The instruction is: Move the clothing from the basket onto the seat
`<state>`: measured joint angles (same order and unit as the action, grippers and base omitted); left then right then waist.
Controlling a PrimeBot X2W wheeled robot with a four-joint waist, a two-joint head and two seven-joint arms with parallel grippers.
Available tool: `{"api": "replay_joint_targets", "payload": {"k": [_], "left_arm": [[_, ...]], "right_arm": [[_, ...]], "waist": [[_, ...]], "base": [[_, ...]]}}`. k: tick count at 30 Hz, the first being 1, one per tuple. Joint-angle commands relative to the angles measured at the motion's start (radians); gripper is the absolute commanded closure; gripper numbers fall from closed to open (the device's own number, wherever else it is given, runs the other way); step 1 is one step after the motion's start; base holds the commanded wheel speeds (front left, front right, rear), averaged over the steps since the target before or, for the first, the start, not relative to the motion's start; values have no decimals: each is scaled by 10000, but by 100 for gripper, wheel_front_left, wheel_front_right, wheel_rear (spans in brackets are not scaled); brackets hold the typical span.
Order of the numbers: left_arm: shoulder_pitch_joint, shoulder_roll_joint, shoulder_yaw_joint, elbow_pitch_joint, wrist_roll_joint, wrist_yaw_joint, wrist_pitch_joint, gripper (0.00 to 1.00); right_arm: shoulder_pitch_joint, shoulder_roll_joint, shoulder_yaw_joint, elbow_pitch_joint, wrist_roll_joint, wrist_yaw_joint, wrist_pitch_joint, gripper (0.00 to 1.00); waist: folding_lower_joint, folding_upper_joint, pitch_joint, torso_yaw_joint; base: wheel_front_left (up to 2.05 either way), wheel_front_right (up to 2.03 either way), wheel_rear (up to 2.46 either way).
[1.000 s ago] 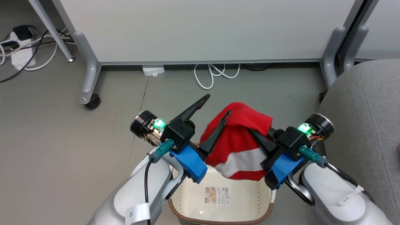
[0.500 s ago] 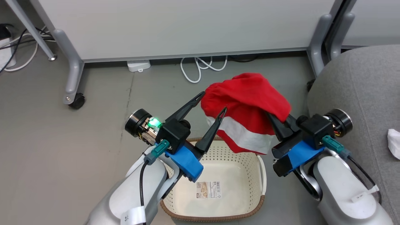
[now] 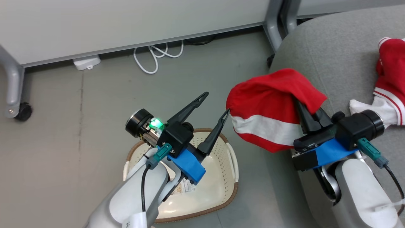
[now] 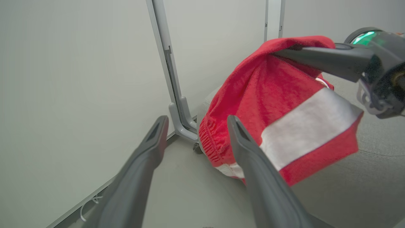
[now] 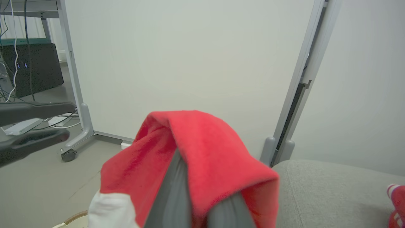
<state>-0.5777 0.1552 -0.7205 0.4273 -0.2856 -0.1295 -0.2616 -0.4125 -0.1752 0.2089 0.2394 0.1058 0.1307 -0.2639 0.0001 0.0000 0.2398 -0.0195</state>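
I judge this job mostly done. One red and white garment (image 3: 390, 72) already lies on the grey seat (image 3: 332, 47), towards its far right. The other garment (image 3: 269, 107) is in the air, clamped in my right gripper (image 3: 311, 117). The cloth drapes over the fingertips, so I read the grip from the two fingers pressed close together with red fabric between them. This held garment hangs just over the near left edge of the seat. It is off the basket (image 3: 218, 164) and well short of the piece already delivered. I see no red left in the basket, though my left forearm covers part of its base. My left gripper (image 3: 216, 103) is spread wide and holds nothing, hovering above the basket's far rim with one fingertip near the hanging cloth. What remains, as I see it, is to carry the load further in over the cushion and let go. Compared with a second ago, the head camera has swung right, so the basket's slide to the lower left and the partition's (image 3: 95, 25) drift are the camera's doing. The real change is the garment: it then hung directly above the basket and now sits beside it at the seat. The left gripper has stayed apart.
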Motion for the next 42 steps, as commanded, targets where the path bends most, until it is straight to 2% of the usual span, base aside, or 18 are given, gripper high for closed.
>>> {"api": "replay_joint_targets", "payload": {"k": [1, 15, 25, 30, 34, 42], "left_arm": [[-40, 34, -13, -19, 46, -13, -51, 0], [-269, 181, -768, 60, -42, -12, -51, 0], [-346, 272, -825, 90, -148, -12, -51, 0], [-383, 338, -723, 36, -141, -12, -51, 0], [-465, 402, -539, -53, -23, -6, -51, 0], [-1007, 711, -251, -387, 260, 42, -49, 0]], "right_arm": [[152, 67, -101, -111, -40, 1, -5, 100], [1408, 506, -1321, -1085, -125, 1, -8, 100], [1559, 727, -1383, -1303, -103, 1, -8, 100], [1108, 763, -1463, -1501, -83, 1, -8, 100], [425, 557, -1504, -1699, -213, 1, -6, 100], [-2316, -143, -2696, -2272, -223, 1, -8, 100]], "waist": [[-1, 0, 196, -437], [-1, 0, 498, -2204], [-1, 0, 546, -2647], [-1, 0, 597, -2610], [-1, 0, 832, -2550], [-1, 0, 2268, -2392]], "base": [[0, 0, 0], [0, 0, 0], [0, 0, 0], [0, 0, 0], [0, 0, 0], [0, 0, 0]]}}
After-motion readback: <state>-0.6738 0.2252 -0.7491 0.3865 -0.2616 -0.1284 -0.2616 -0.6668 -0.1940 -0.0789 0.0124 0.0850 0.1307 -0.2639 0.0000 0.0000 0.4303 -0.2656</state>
